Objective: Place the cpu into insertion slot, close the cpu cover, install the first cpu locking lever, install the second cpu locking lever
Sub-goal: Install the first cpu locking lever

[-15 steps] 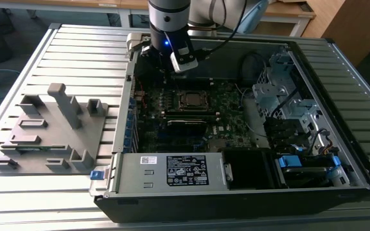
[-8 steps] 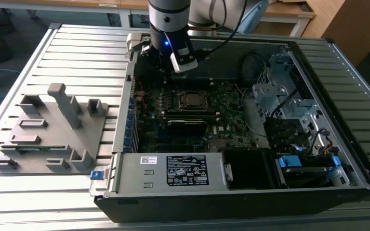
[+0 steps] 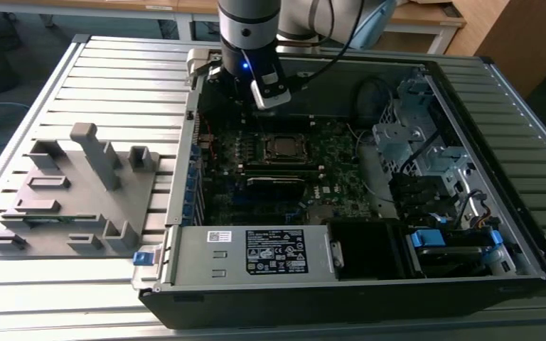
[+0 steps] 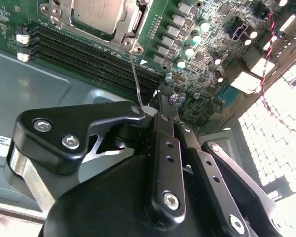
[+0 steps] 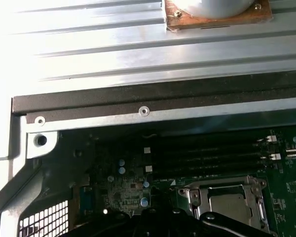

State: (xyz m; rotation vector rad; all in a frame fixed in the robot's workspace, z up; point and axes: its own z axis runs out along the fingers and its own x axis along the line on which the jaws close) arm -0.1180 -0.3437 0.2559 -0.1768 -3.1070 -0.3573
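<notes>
A ribbed metal bench [image 3: 111, 78] carries an open computer case [image 3: 254, 312] lying on its side, with a grey moulded fixture [image 3: 74, 192] beside it on the exterior view's left. Inside the case lies a dark green circuit board [image 3: 335, 163]. The arm [image 3: 247, 28] reaches down into the case over the far part of the board, and its lower end hangs just beyond the insertion slot [image 3: 266, 149] near the board's middle.

In the second wrist view the cpu [image 4: 96, 12] sits in the slot, its dull silver top facing up. The cpu cover [image 4: 130, 27] lies down around it, so the chip shows through the frame's window. The first wrist view shows the same: the cpu [image 5: 230, 206] framed by the silver cover [image 5: 195, 197], with the long black memory slots [image 5: 207, 153] next to it.

A thin wire locking lever [image 4: 134, 74] rises from a corner of the cover, standing up off the board. Its free end meets the black linkage right beside the tip of the jaws. The jaws look drawn together, finger against finger. They do not pinch the lever; at most they press against it.
</notes>
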